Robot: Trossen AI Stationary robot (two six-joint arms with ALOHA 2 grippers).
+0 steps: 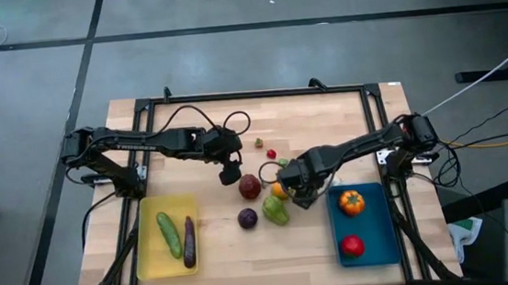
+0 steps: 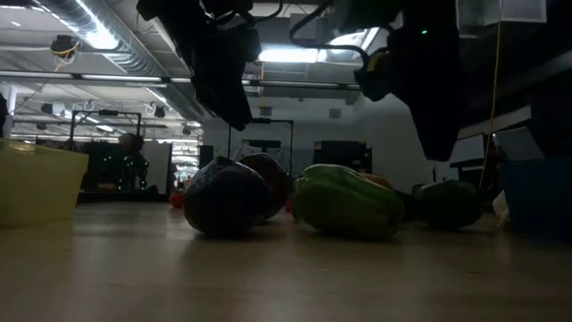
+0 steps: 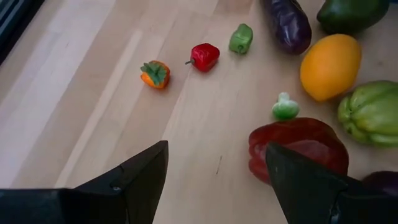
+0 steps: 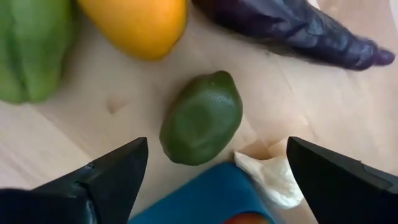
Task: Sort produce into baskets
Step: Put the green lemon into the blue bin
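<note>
Produce lies loose mid-table: a dark red pepper (image 1: 250,187), an orange (image 1: 279,191), a big green pepper (image 1: 275,210), a purple piece (image 1: 247,219), an eggplant (image 4: 298,28) and an avocado (image 4: 202,118). My left gripper (image 3: 216,149) hangs open above the wood, just left of the dark red pepper (image 3: 298,146). My right gripper (image 4: 217,143) points down, open, over the avocado, its fingers standing on either side without touching. The yellow basket (image 1: 150,262) holds a cucumber (image 1: 169,235) and an eggplant (image 1: 189,240). The blue basket (image 1: 386,232) holds an orange pepper (image 1: 351,202) and a red fruit (image 1: 351,245).
Small orange (image 3: 155,73), red (image 3: 204,56) and green (image 3: 241,38) peppers lie toward the far side. A white garlic bulb lies by the blue basket's corner (image 4: 199,199), beside the avocado. A black frame (image 1: 250,95) runs around the table's edges.
</note>
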